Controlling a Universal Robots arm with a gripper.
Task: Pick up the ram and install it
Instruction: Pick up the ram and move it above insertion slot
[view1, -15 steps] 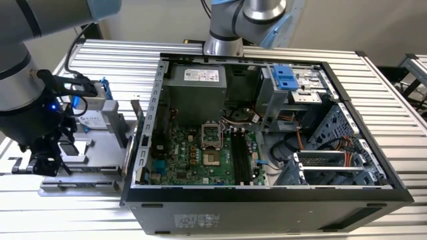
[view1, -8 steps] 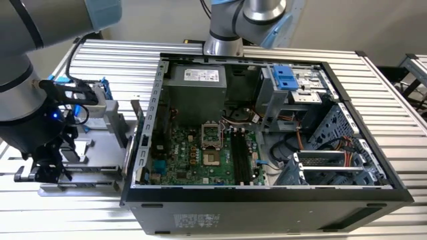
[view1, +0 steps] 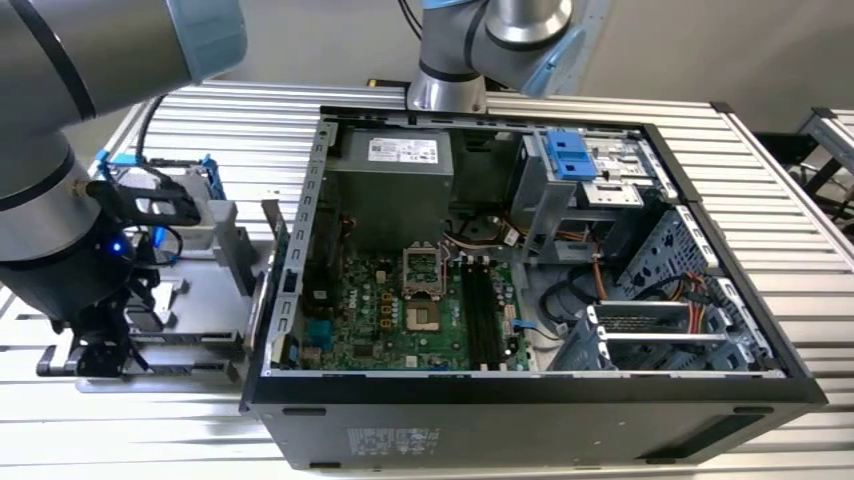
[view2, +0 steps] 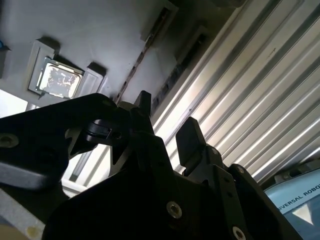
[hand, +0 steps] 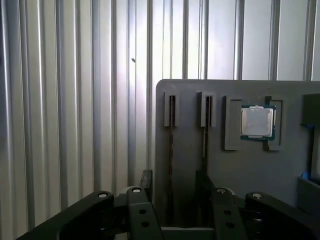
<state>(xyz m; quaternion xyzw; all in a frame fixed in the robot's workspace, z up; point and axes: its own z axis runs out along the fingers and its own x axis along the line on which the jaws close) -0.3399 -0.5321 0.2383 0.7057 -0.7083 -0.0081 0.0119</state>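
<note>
Gripper (hand: 173, 181) hangs spread-fingered over gray slotted holder (hand: 187, 150) at its side edge

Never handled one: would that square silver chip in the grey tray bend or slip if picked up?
The processor chip looks like a rigid flat plate, so probably no bending. Its shiny metal top may be slippery. It lies flat in a recess of the grey tray, so a nudge likely would not slide it.
</note>
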